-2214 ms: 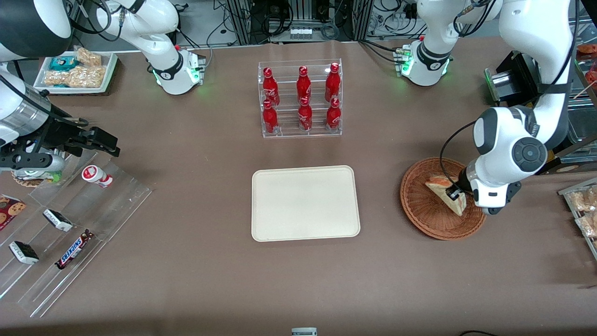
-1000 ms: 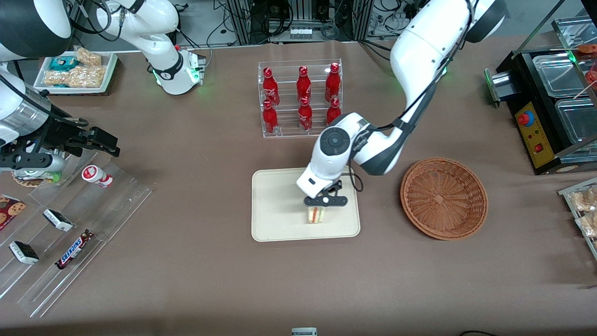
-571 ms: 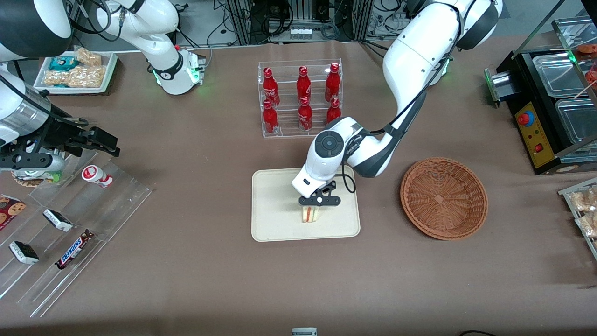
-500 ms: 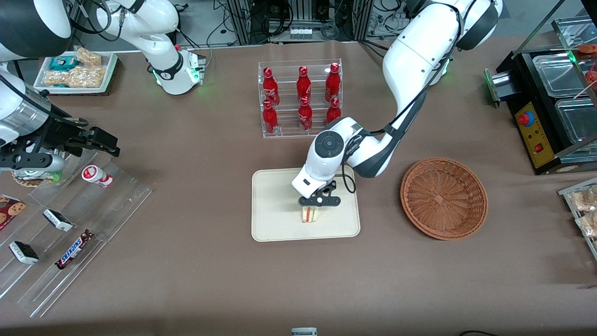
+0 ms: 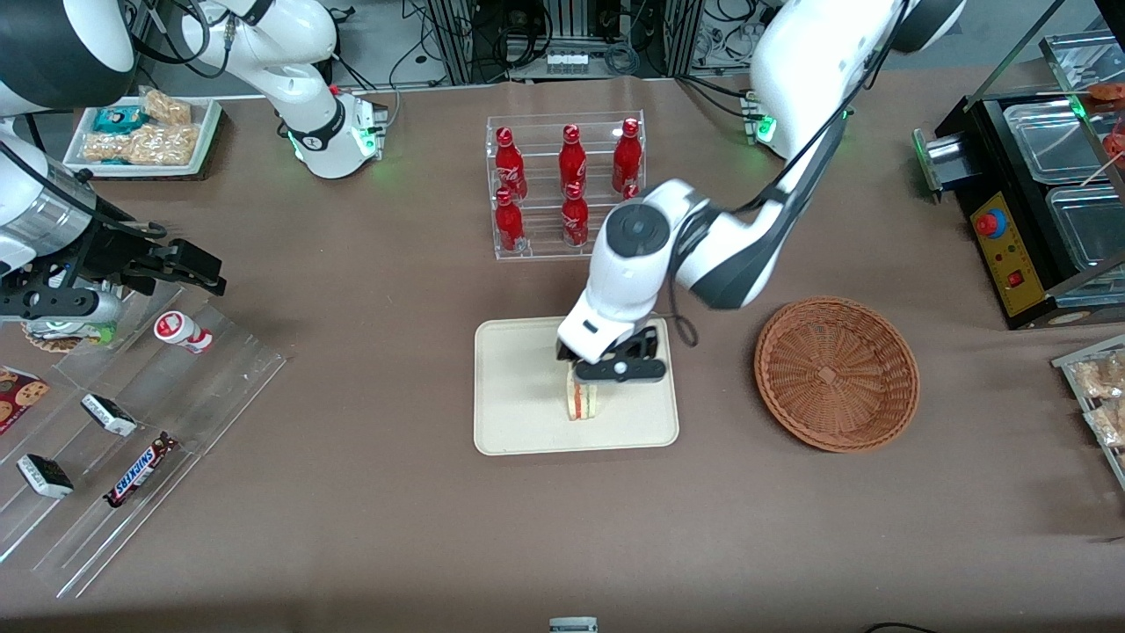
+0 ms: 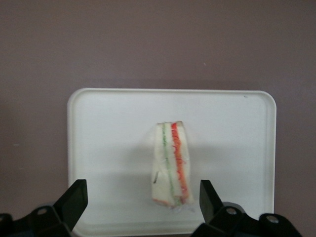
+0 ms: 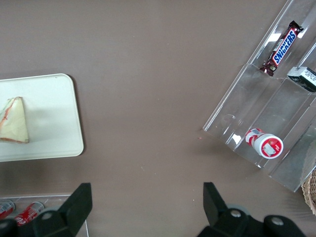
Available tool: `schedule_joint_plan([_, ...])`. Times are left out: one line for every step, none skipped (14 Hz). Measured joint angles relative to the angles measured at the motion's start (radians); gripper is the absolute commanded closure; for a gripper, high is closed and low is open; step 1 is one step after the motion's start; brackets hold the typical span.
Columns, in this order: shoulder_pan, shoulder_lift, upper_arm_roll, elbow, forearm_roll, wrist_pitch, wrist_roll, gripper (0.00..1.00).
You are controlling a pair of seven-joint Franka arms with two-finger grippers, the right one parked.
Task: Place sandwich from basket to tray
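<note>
Sandwich released on tray; arm lifting clear.

The gripper [image 6: 140, 205] hovers above the sandwich [image 5: 584, 400], jaws spread and empty, having risen since 0.5 s ago. The sandwich stands on edge on the tray [image 5: 518, 387]; the basket [image 5: 836, 373], at 3 o'clock, is empty. Placement appears complete.

L arm reaches in from its base at the working end, elbow bent, wrist pointing down. Gripper [image 5: 615, 369] hangs in the air w/ fingers spread wide apart, nothing btwn them; in wrist view both fingertips [image 6: 76, 197] stand clear, gripper [image 6: 143, 200] not touching anything.
</note>
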State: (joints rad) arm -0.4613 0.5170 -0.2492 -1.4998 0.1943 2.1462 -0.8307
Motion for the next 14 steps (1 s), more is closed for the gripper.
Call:
schedule_joint_plan([0.001, -0.044, 0.017, 0.000, 0.000, -0.046, 0.000, 0.00])
schedule_joint_plan([0.004, -0.085, 0.033, 0.000, 0.000, -0.091, 0.000, 0.00])
schedule_joint_plan([0.011, -0.119, 0.045, -0.001, 0.000, -0.137, 0.000, 0.00])
schedule_joint_plan([0.028, -0.147, 0.051, -0.003, 0.000, -0.176, -0.001, 0.00])
schedule_joint_plan([0.055, -0.166, 0.053, -0.009, 0.000, -0.202, -0.001, 0.00])
schedule_joint_plan([0.083, -0.177, 0.054, -0.016, 0.000, -0.217, -0.001, 0.00])
schedule_joint_plan([0.110, -0.179, 0.055, -0.021, -0.001, -0.226, -0.001, 0.00])
schedule_joint_plan([0.136, -0.179, 0.056, -0.028, -0.001, -0.239, -0.001, 0.00])
schedule_joint_plan([0.163, -0.179, 0.056, -0.032, -0.001, -0.261, 0.004, 0.00])
schedule_joint_plan([0.188, -0.181, 0.056, -0.033, -0.001, -0.285, 0.031, 0.00])
schedule_joint_plan([0.214, -0.187, 0.057, -0.032, -0.001, -0.316, 0.081, 0.00])
schedule_joint_plan([0.243, -0.198, 0.057, -0.032, -0.005, -0.352, 0.140, 0.00])
schedule_joint_plan([0.274, -0.215, 0.057, -0.032, -0.014, -0.385, 0.199, 0.00])
schedule_joint_plan([0.305, -0.234, 0.058, -0.032, -0.025, -0.413, 0.253, 0.00])
